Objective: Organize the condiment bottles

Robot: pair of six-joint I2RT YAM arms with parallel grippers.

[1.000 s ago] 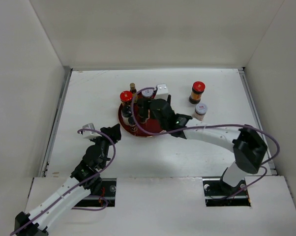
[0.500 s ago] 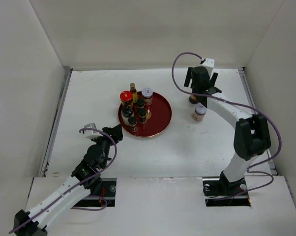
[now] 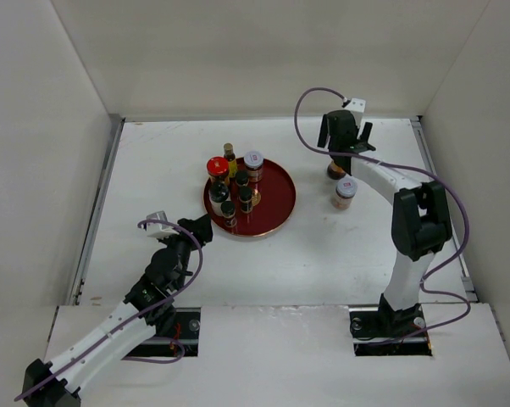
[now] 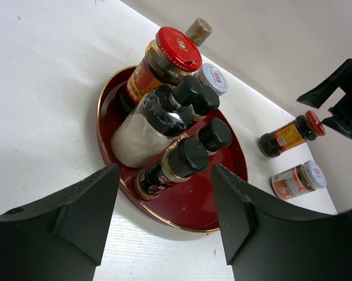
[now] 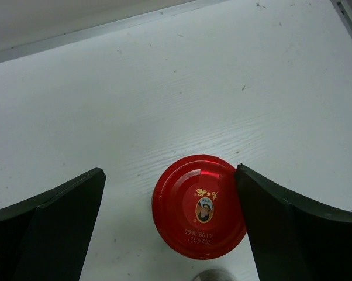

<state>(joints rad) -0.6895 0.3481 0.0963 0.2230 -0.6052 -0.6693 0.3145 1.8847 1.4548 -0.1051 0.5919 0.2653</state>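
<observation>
**Hovering wide open over a red-capped jar at the desk's far right**

The right gripper (image 3: pixel 343 146) hangs above the red-capped jar (image 5: pixel 199 206), which stands upright near the far right corner of the desk (image 3: pixel 153 170). Its jaws are spread wide, one finger (image 5: pixel 47 228) on each side of the red cap. Neither finger touches the cap, and the gripper holds nothing. Just on the near side of this jar stands a white-lidded jar (image 3: pixel 344 191), also upright. Whether the two touch cannot be told.

The tray (image 3: pixel 279 191) sits in the far half of the desk, a little left of the middle. The bottles on it crowd its left part, all upright:

- A second red-capped jar (image 3: pixel 217 166) stands by the left rim.
- A slim brown bottle (image 3: pixel 230 153) rises at the far-left rim, behind that jar.
- Another white-lidded jar (image 3: pixel 253 160) stands just right of the slim bottle, by the far rim.
- Four black-capped bottles (image 3: pixel 242 180) cluster tightly between these and the near-left rim. In the left wrist view one of them has a pale, clear body.

The left gripper (image 3: pixel 201 227) is well above the desk, just short of the tray's near-left rim and pointed at the cluster. Its jaws stand partly apart with nothing between them, and it touches neither tray nor bottle.
</observation>
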